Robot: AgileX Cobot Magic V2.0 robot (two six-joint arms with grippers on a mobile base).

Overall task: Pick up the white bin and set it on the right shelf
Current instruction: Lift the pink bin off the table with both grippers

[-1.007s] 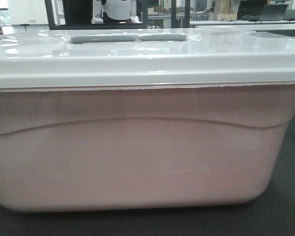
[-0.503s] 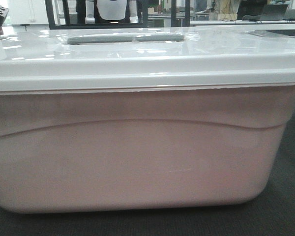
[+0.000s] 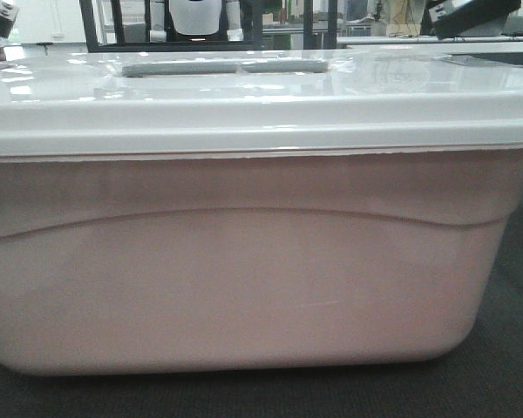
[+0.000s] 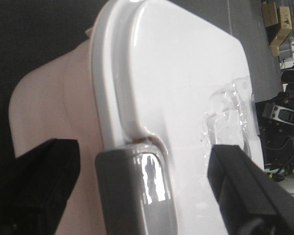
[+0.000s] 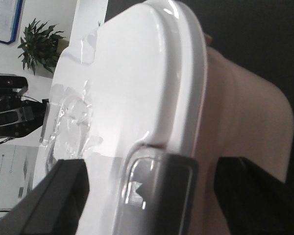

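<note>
Two tools flank the bin (image 3: 244, 287), which fills the front view on a dark surface (image 3: 516, 348), its grey handle (image 3: 227, 66) at 12 o'clock. The left tool (image 4: 139, 151) is at 10 o'clock and the right tool (image 5: 152, 165) at 2 o'clock. Each gapes wide and empty, fingers either side of a grey end clip (image 4: 122, 196) on the lid (image 4: 186, 73).

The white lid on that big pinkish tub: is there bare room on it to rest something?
Yes: the glossy white lid is bare between its flat grey handle and the front rim. Its two ends are crowded: the left gripper and right gripper each straddle a grey end clip.
</note>
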